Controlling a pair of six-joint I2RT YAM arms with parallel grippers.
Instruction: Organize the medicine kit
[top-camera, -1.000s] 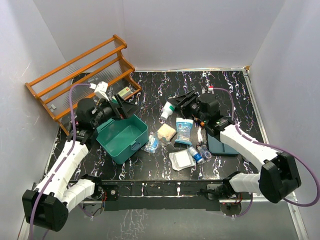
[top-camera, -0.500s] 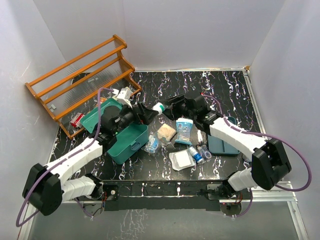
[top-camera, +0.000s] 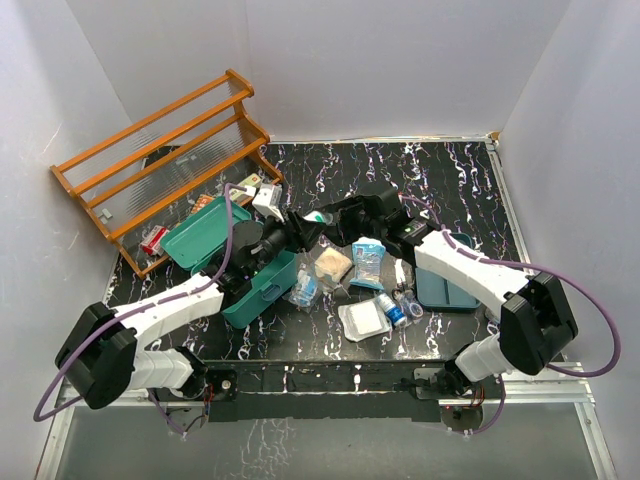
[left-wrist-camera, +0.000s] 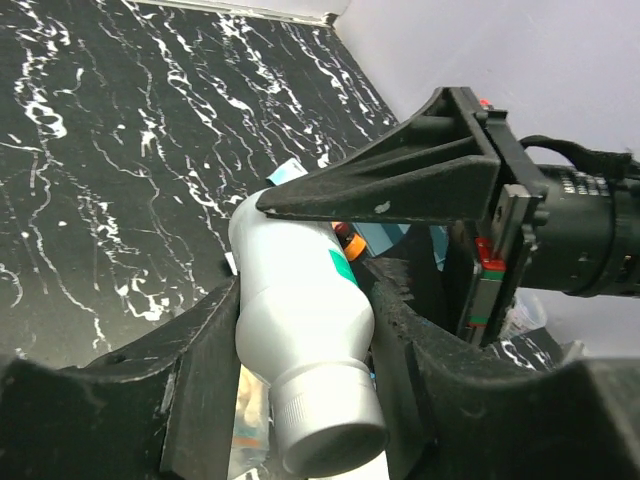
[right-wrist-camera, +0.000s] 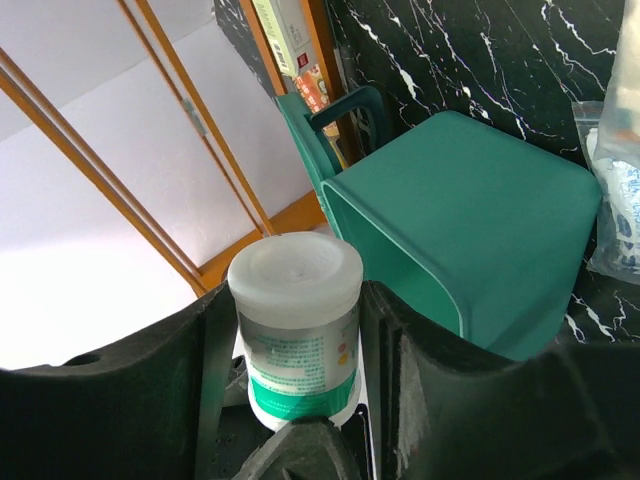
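Observation:
A white bottle (top-camera: 318, 217) with a green label hangs in the air between both arms, just right of the medicine kit (top-camera: 258, 288). That kit is a teal box with its lid (top-camera: 203, 232) swung open to the left. My left gripper (top-camera: 303, 228) is shut on the bottle (left-wrist-camera: 300, 290) near its capped neck. My right gripper (top-camera: 337, 214) grips the same bottle (right-wrist-camera: 295, 300) lower down, both fingers against its sides. The right gripper's black fingers (left-wrist-camera: 400, 190) show in the left wrist view. The kit's open box (right-wrist-camera: 470, 210) lies just beyond the bottle in the right wrist view.
A wooden rack (top-camera: 160, 150) stands at the back left with a red box (top-camera: 153, 240) under it. Loose items lie right of the kit: a clear bag (top-camera: 303, 288), beige pack (top-camera: 333, 265), blue pouch (top-camera: 368, 262), white blister pack (top-camera: 365, 320), small bottles (top-camera: 392, 310). A flat teal tray (top-camera: 445, 288) lies at the right.
My left arm swung right from above the kit to the bottle and closed its jaws on it. The right arm carried the bottle left toward the kit.

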